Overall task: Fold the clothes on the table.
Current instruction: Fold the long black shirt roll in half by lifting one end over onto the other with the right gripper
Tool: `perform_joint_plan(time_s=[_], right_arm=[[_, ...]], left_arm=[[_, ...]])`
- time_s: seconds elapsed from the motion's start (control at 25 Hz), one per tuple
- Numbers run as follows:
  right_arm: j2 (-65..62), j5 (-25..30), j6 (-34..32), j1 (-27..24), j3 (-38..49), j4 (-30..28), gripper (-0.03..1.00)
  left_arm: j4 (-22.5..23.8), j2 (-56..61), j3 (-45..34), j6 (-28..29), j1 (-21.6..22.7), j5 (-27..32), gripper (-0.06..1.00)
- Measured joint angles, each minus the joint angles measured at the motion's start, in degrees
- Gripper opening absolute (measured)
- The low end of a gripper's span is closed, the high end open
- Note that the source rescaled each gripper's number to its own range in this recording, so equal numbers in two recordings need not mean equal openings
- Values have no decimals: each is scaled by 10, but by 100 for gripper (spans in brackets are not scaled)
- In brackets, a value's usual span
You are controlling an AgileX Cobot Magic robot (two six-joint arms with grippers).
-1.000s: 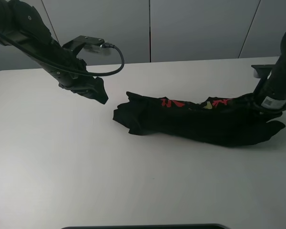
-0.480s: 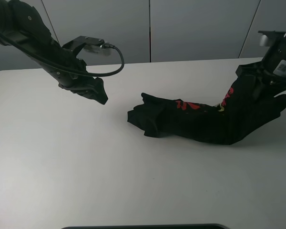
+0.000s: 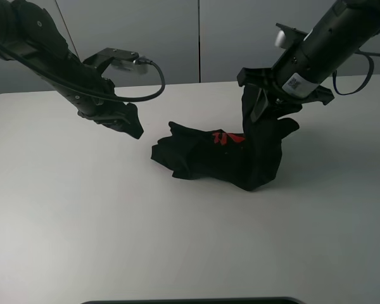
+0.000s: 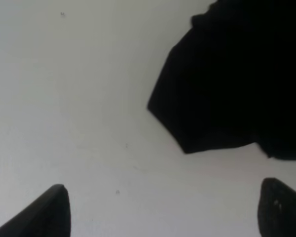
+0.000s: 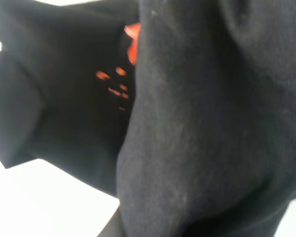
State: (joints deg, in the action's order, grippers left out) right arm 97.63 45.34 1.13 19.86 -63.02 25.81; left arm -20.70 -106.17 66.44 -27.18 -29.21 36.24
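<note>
Your right fingers (image 3: 261,106) are clamped on one end of the shirt (image 3: 221,158) and hold it up off the desk (image 3: 82,221). The cloth hangs from them in a thick, twisted drape. The rest of the shirt lies bunched near the middle of the desk, with a bit of red print showing between the folds.

Your left fingers (image 4: 47,215) are spread wide and empty. They hover over bare desk just beside the shirt's other end and touch nothing.

The main risk is a messy landing. The lifted part is wadded rather than flat, so if you lay it over now you will likely get a lump, not a fold.

The second risk is dragging. Nothing pins the resting end, and the desk looks smooth. Carrying the raised end across could slide the whole bundle along instead of turning it over itself.

The third risk is the grip. The right wrist view shows mostly black cloth filling the frame, so you cannot tell how many layers are pinched or how deep the bite is. A shallow pinch could slip under the hanging weight, and a partial one could let a layer peel off.

If you bring the left arm in to hold the shirt down, watch the gap between the two arms.
</note>
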Motion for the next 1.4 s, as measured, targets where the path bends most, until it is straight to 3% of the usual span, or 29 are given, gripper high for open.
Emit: perform_joint_plan(time_s=[0.4,0.64,1.0,1.4], right_arm=[[77,-86,-4,60,0,86,11],[95,-99,7,67,0,114,11],[95,-101,85,67,0,202,11],[96,-96,131,67,0,261,11]], left_arm=[[0,0,0,0,0,1,98],[0,0,0,0,0,0,98],[-16,-33,1,0,0,-5,98],[-18,-70,1,11,0,-52,98]])
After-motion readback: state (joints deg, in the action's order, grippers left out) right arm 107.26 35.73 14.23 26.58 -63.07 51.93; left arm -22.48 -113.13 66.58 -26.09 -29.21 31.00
